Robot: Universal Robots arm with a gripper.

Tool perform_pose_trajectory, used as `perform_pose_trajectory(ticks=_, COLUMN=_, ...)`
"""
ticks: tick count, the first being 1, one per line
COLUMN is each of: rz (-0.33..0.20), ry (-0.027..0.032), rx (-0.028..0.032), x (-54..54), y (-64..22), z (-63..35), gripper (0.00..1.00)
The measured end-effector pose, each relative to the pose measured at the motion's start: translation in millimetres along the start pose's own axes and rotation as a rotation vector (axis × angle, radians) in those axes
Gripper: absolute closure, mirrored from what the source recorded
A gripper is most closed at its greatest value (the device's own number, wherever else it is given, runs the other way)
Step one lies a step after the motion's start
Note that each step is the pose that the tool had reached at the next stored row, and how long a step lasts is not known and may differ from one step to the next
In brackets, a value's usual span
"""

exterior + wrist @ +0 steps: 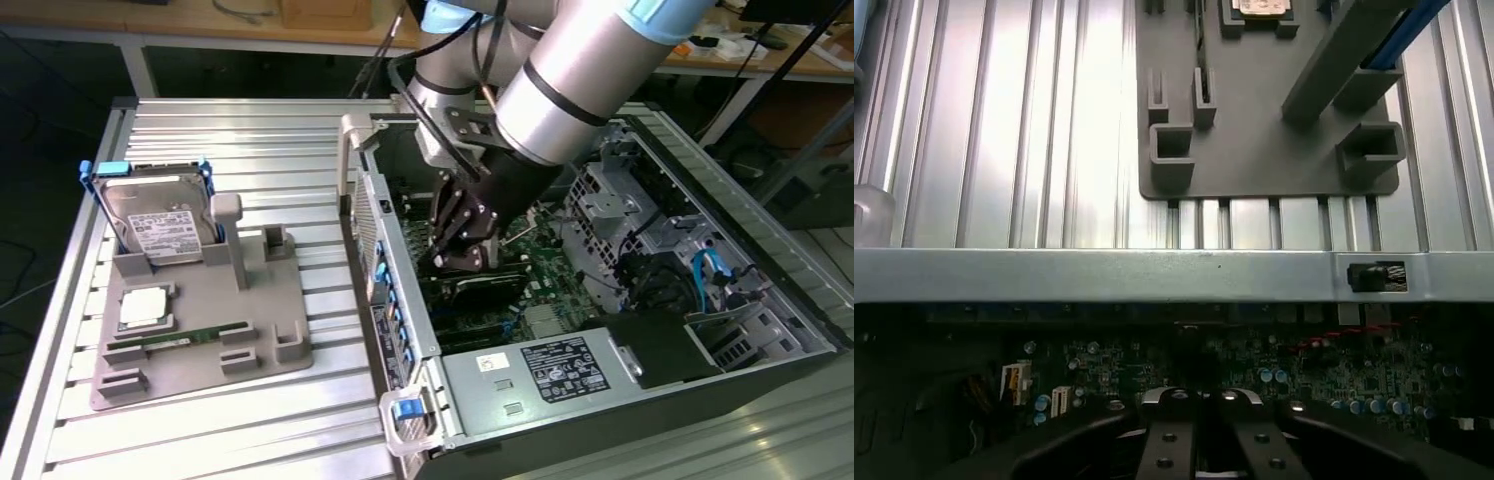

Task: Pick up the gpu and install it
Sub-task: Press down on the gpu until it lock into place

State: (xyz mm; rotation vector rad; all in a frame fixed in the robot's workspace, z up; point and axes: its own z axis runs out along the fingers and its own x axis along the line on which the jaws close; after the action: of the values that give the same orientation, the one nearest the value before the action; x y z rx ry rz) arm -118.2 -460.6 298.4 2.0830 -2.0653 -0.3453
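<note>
In the exterior view, the arm is reaching down into the open computer case, which is lying on its side along the ribbed metal tabletop's edge at the exterior view's right. The gripper is hanging low over the motherboard, its fingers drawn together. Just under the fingers the gpu is sitting inside the case: a dark, flat card with a black cooler, its long axis appearing to run across the case from the near wall toward the drive cage. Whether the fingers are touching it cannot be told. A black power supply label is showing white print too small to read. Toward the tabletop's opposite edge, a grey holder tray is carrying a silver hard drive with a white label, standing upright, and a green memory stick lying flat.

In the wrist view, the fingers are pressed together above the green motherboard. The case wall is crossing the scene, with the grey holder tray resting on the ribbed tabletop beyond.
</note>
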Motion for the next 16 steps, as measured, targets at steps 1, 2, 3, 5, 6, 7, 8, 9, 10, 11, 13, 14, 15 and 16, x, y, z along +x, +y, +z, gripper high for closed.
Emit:
perform_pose_trajectory(ticks=1, rz=0.000, ry=-0.0002, rx=-0.0118, x=-1.2, y=-0.3, z=-2.4, gripper=0.89)
perform_pose_trajectory(ticks=2, rz=0.001, ry=-0.0003, rx=-0.0351, x=-1.3, y=-1.6, z=-3.6, gripper=0.89)
perform_pose_trajectory(ticks=3, rz=0.001, ry=-0.0014, rx=-0.0352, x=-1.4, y=3.8, z=-1.9, gripper=0.89)
perform_pose_trajectory(ticks=5, rz=-0.001, ry=-0.0078, rx=-0.0353, x=-1.3, y=7.5, z=0.9, gripper=0.89)
perform_pose_trajectory(ticks=6, rz=-0.001, ry=-0.0083, rx=-0.0351, x=-1.3, y=7.5, z=3.3, gripper=0.89)
perform_pose_trajectory(ticks=7, rz=-0.001, ry=-0.0080, rx=-0.0351, x=-1.2, y=7.4, z=4.3, gripper=0.89)
perform_pose_trajectory(ticks=8, rz=-0.001, ry=-0.0079, rx=-0.0353, x=-1.0, y=7.1, z=9.4, gripper=0.89)
perform_pose_trajectory(ticks=9, rz=0.000, ry=-0.0030, rx=-0.0379, x=-1.5, y=6.0, z=11.7, gripper=0.89)
perform_pose_trajectory(ticks=10, rz=-0.001, ry=-0.0085, rx=-0.0348, x=-1.7, y=7.8, z=-1.6, gripper=0.89)
perform_pose_trajectory(ticks=11, rz=-0.001, ry=-0.0080, rx=-0.0352, x=-1.9, y=8.5, z=-6.7, gripper=0.89)
perform_pose_trajectory(ticks=13, rz=-0.001, ry=-0.0083, rx=-0.0350, x=-1.9, y=8.5, z=-6.9, gripper=0.89)
perform_pose_trajectory(ticks=14, rz=-0.001, ry=-0.0081, rx=-0.0351, x=-1.8, y=8.5, z=-7.0, gripper=0.89)
perform_pose_trajectory(ticks=15, rz=-0.001, ry=-0.0080, rx=-0.0352, x=-1.9, y=8.4, z=-7.0, gripper=0.89)
perform_pose_trajectory(ticks=16, rz=-0.001, ry=-0.0081, rx=-0.0352, x=-1.9, y=8.4, z=-7.0, gripper=0.89)
